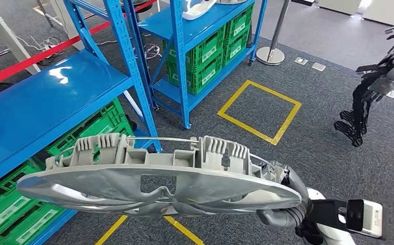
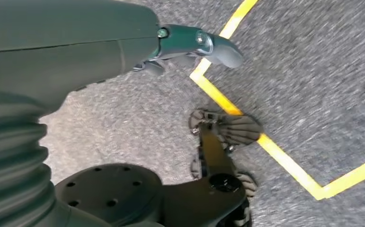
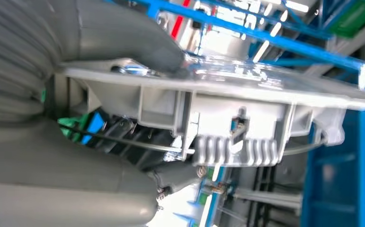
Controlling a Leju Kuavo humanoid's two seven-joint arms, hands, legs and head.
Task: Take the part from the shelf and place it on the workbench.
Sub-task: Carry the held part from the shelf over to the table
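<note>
A: Holding the part (image 1: 159, 186) clear of the shelf (image 1: 56, 97), is it?

B: Yes. The right hand (image 1: 286, 206) grips the grey, disc-shaped part at its right end. In the right wrist view the thumb (image 3: 137, 45) presses on the smooth face and the darker fingers (image 3: 180, 172) curl under the ribbed side, so the rim is clamped between them.

A: And where does the part lie?

B: In the air, near the robot, low in the head view. Its long axis runs left to right, reaching from the hand out towards the near blue shelf. Its left end hangs over the green crates (image 1: 10, 209) below that shelf, apart from them as far as I can judge.

A: The left hand?

B: The left hand (image 2: 190, 47) hangs down over the grey carpet (image 2: 313, 71), holding nothing. Whether its fingers are spread or curled, I cannot tell.

A: So the coming move?

B: I judge it a carry. No workbench is visible, so a turn is needed. The part sticks out to the left of the hand, towards the shelf post (image 1: 133, 76), so that end must swing clear.
</note>
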